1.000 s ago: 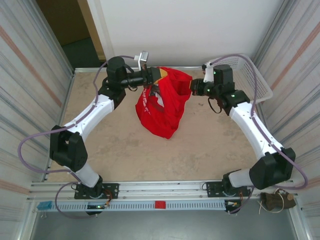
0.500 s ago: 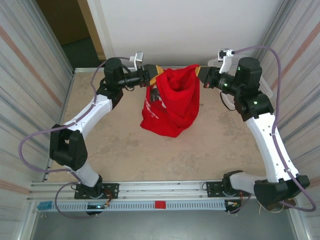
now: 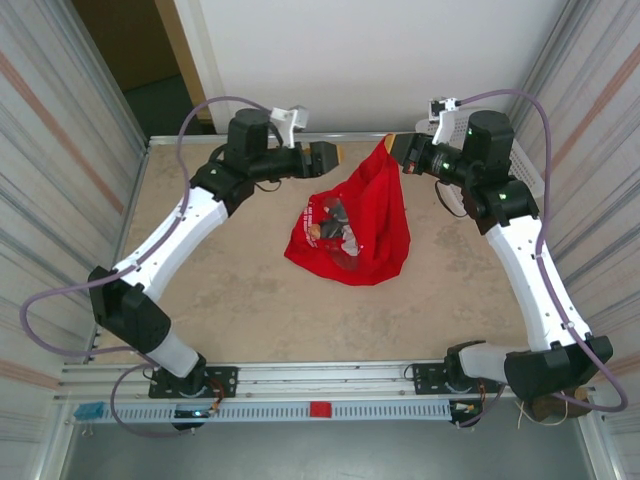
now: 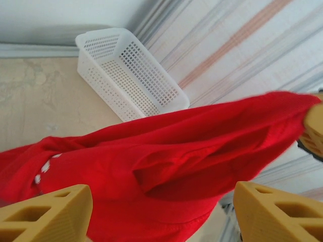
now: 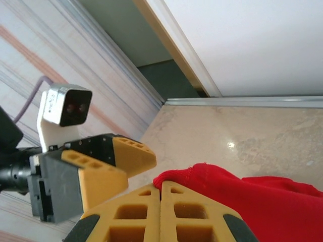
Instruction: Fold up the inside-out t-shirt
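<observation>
T-shirt print bunched in folds, design unreadable. White basket largely hidden behind right arm. Left wrist view: T-shirt cut off at lower edge.

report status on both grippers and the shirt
Left gripper open, clear of t-shirt. Right gripper shut on its edge, rest draped onto table. Basket off to the side.
</observation>
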